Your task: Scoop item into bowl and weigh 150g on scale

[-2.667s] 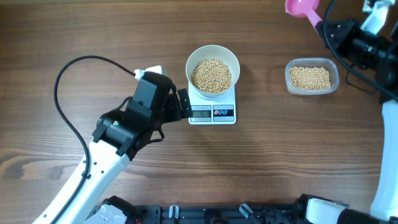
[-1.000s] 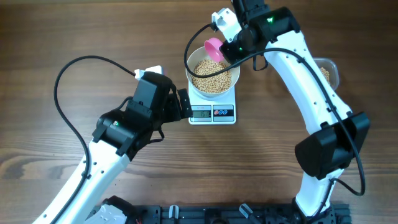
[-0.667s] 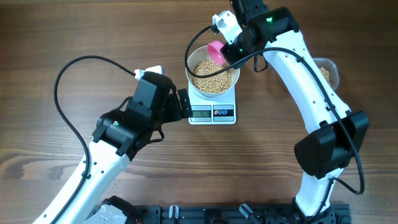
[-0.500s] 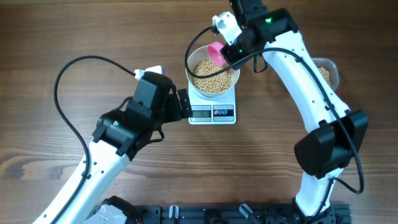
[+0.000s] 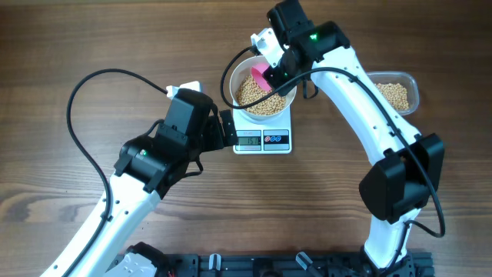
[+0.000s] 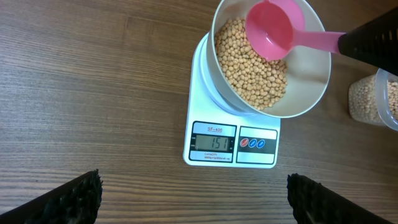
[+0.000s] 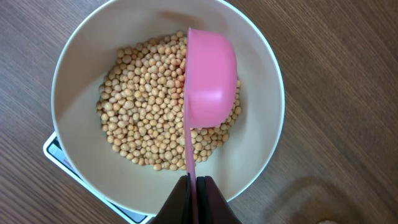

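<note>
Covering some beans (image 7: 143,118), pink scoop (image 7: 211,81)

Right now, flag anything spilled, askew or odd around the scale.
Nothing stands out. The beans lie inside the bowl, which sits squarely on the scale; none show on the table. The pink scoop, tipped sideways in the right gripper, looks empty.

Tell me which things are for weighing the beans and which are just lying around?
For the job: beans, bowl, scale, pink scoop, clear container of spare beans.
Just lying around: nothing.
</note>
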You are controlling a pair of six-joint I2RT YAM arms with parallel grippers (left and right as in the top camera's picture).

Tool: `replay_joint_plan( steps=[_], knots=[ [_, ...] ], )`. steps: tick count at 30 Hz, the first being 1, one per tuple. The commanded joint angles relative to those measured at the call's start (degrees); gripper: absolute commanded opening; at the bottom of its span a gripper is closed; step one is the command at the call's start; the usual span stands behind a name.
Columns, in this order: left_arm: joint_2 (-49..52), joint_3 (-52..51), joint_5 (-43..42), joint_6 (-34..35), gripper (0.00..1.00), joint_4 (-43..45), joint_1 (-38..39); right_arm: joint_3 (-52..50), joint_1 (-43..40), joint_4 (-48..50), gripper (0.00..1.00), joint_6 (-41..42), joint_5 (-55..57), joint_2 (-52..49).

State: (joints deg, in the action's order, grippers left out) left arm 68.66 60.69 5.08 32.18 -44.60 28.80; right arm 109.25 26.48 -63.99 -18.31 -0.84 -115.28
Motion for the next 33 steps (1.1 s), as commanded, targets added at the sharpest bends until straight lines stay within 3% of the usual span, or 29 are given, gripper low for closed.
replay_joint_plan(
  steps=[1,19,33],
  knots=[
    [-0.42,0.07,0.57,-0.48,1.00,0.11,-0.26,-0.26,0.26,-0.50,0.04,0.48,-2.01,-1.01],
    [-0.42,0.07,0.57,-0.46,1.00,0.11,-0.26,2.16,-1.64,-5.46,0.04,3.45,-6.45,-0.33],
    [-0.42,0.07,0.57,-0.48,1.00,0.11,-0.26,2.93,-4.09,-5.60,0.04,-0.72,-7.63,4.68]
  ],
)
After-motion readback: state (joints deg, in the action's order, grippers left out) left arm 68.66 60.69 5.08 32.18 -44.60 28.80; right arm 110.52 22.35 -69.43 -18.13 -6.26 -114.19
